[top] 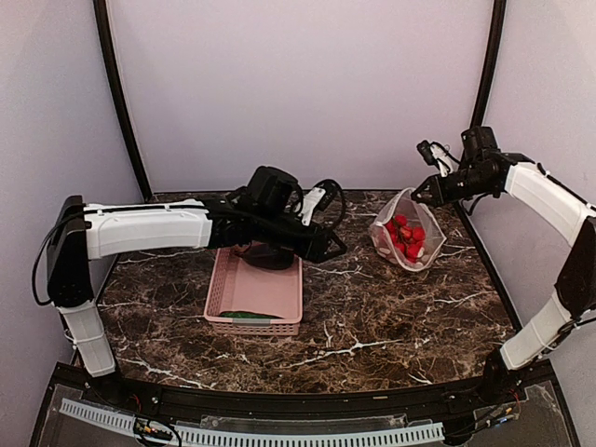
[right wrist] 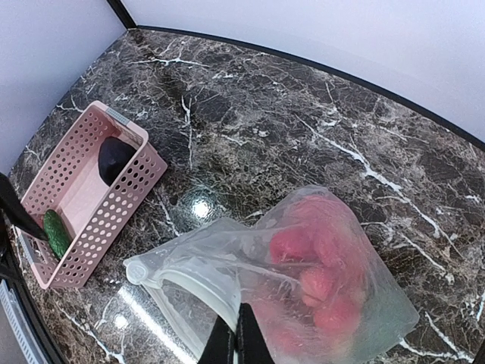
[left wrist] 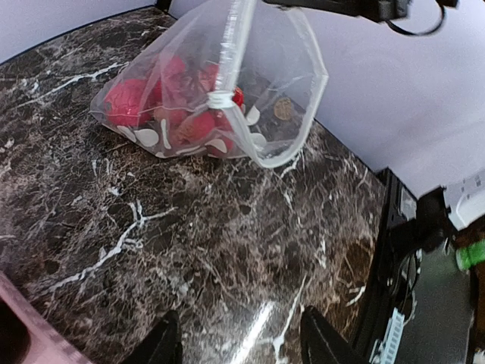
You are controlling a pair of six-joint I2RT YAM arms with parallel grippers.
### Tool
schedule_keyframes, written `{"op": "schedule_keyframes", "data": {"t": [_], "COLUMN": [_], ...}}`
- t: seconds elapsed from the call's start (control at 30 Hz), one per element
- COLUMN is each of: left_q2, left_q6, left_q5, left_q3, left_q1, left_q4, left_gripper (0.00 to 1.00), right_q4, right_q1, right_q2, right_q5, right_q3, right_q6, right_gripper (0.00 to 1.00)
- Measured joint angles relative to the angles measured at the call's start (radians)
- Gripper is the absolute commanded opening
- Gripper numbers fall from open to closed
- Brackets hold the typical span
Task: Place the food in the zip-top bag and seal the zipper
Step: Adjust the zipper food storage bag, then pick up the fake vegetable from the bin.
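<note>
So, the left arm is stretched out nearly flat from the near left corner toward the middle of the counter, and its forearm is run across the far end of the pink basket. The left tool is pointed rightward at the zip-top bag. In the left wrist view its two fingers are seen spread wide apart with only bare marble between them, so nothing is gripped there.

The right arm is raised from the near right corner, bent at the elbow by the right edge, and folded back toward the far right corner. The right tool is held up off the counter. Its fingers are pinched tight on the upper edge of the bag's mouth, which is pretty clear in the right wrist view. The bag is hung from that pinch, with its bottom rested on the counter near the far right corner. The mouth is gaped open in a loop on the near side, and the zipper is not pressed together. A heap of red round fruits is packed into the bottom of the bag.

The basket is set left of the counter's middle, its long side run from near to far. The green cucumber is laid at its near end and the dark purple eggplant at its far end.
</note>
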Motion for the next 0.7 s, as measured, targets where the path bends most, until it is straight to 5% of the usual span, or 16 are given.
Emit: {"op": "schedule_keyframes", "data": {"t": [0.23, 0.7], "left_q2": [-0.194, -0.188], "left_q6": [0.294, 0.635], "left_q5": [-0.061, -0.143], "left_q3": [0.0, -0.064], "left_q1": [-0.012, 0.004], "left_q4": [-0.356, -0.751], "left_gripper": [0.48, 0.45], "right_q4": [0.035, 0.054], "right_q1": [-0.005, -0.005], "right_q2": [-0.042, -0.096], "right_q5": [-0.066, -0.121], "right_q3": [-0.039, -0.084], "right_q6": [-0.006, -0.006], "right_gripper": [0.0, 0.0]}}
